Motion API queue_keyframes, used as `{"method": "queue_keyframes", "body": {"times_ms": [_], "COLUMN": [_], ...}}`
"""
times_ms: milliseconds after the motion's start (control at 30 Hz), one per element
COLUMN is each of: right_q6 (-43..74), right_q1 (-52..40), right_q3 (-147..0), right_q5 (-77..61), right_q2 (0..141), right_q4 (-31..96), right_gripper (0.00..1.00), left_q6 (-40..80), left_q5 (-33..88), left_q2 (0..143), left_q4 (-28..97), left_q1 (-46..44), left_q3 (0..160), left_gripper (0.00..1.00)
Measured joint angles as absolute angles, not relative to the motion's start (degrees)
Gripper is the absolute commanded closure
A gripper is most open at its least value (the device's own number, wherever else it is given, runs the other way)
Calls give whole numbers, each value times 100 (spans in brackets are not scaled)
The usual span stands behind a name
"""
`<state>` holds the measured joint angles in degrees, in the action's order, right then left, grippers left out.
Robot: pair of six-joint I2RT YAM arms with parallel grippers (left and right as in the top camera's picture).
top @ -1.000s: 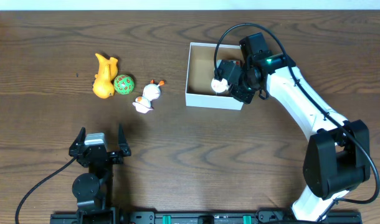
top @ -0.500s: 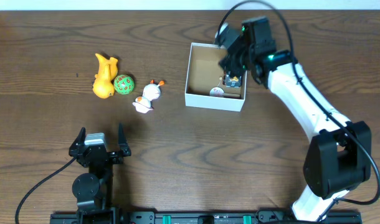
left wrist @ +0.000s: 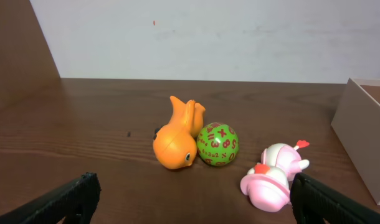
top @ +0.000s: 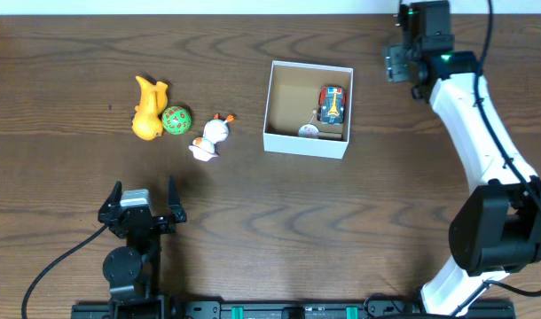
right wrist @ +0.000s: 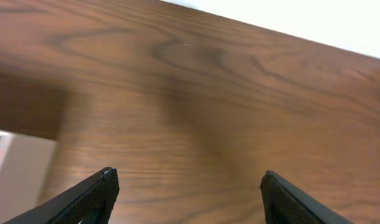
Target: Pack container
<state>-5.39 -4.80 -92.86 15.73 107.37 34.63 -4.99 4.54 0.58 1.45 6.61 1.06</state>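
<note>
The container [top: 288, 140], a white-walled box with a brown inside, sits at table centre and holds a small toy car [top: 332, 105] and a white round toy [top: 309, 130]. Its corner shows in the left wrist view [left wrist: 364, 137]. An orange fish toy [top: 148, 108], a green ball [top: 176, 120] and a pink-white duck toy [top: 210, 139] lie left of it; they also show in the left wrist view: fish [left wrist: 176, 137], ball [left wrist: 217, 144], duck [left wrist: 276, 177]. My right gripper [top: 396, 64] is open and empty, raised right of the container. My left gripper [top: 144, 200] is open and empty at the front left.
The table's far edge meets a white wall [left wrist: 209, 37] behind the toys. In the right wrist view only bare wood [right wrist: 196, 118] shows between my fingers, with a pale corner at the lower left.
My right gripper was over the container with the toy car, let it go inside, then rose and swung away to the back right. The left arm has not moved.
</note>
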Motion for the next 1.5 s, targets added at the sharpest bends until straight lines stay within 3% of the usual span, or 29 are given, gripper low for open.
{"method": "queue_keyframes", "body": {"times_ms": [67, 400, 1500], "right_q6": [-482, -449, -438], "right_q1": [-305, 346, 353], "right_q3": [-9286, -9286, -9286], "right_q5": [1623, 1717, 1721], "right_q2": [10735, 10737, 10737], "right_q4": [3474, 3684, 3686], "right_gripper": [1, 1, 1], "left_q6": [-499, -499, -499], "left_q5": [454, 454, 454], "left_q2": [58, 60, 58], "left_q4": [143, 145, 145], "left_q1": [661, 661, 661], "left_q3": [106, 106, 106], "left_gripper": [2, 2, 2]}}
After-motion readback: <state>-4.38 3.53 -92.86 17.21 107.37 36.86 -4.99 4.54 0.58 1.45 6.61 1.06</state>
